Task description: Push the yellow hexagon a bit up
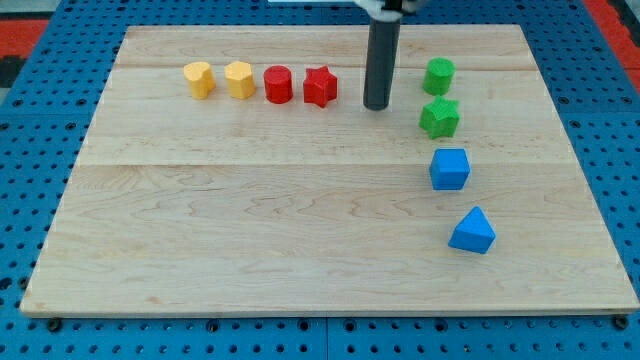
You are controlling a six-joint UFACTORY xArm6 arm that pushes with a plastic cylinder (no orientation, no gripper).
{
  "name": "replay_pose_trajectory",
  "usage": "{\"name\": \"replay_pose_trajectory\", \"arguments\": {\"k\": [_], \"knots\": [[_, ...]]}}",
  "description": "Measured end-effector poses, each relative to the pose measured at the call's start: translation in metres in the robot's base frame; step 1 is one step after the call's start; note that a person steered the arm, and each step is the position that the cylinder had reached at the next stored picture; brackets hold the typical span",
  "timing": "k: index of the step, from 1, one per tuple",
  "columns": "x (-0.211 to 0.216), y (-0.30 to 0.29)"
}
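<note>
- Counter [300,220] of pale wooden boards fills the view.
- My tip [377,106], the dark rod's end, has no jaws, holds nothing; it stands apart at 3 o'clock from the red star-shaped block [319,86].
- Yellow hexagon block [239,79] sits at 11 o'clock on the counter, between the yellow rounded block [199,79] and the red cylinder block [277,84].

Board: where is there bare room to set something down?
Bare: everything below the yellow and red row, left of the blue cube and blue wedge. Crowded: top edge, with my tip between red star and green blocks.
</note>
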State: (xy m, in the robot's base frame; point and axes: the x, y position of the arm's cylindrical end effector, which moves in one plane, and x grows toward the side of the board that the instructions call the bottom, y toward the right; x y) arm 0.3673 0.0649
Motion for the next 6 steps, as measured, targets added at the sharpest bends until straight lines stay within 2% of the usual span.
{"name": "replay_pose_trajectory", "arguments": {"k": [1,3,4,5,6], "knots": [[0.01,-0.04],[-0.043,-0.049],[-0.043,-0.05],[-0.01,-0.07],[-0.012,-0.161]]}}
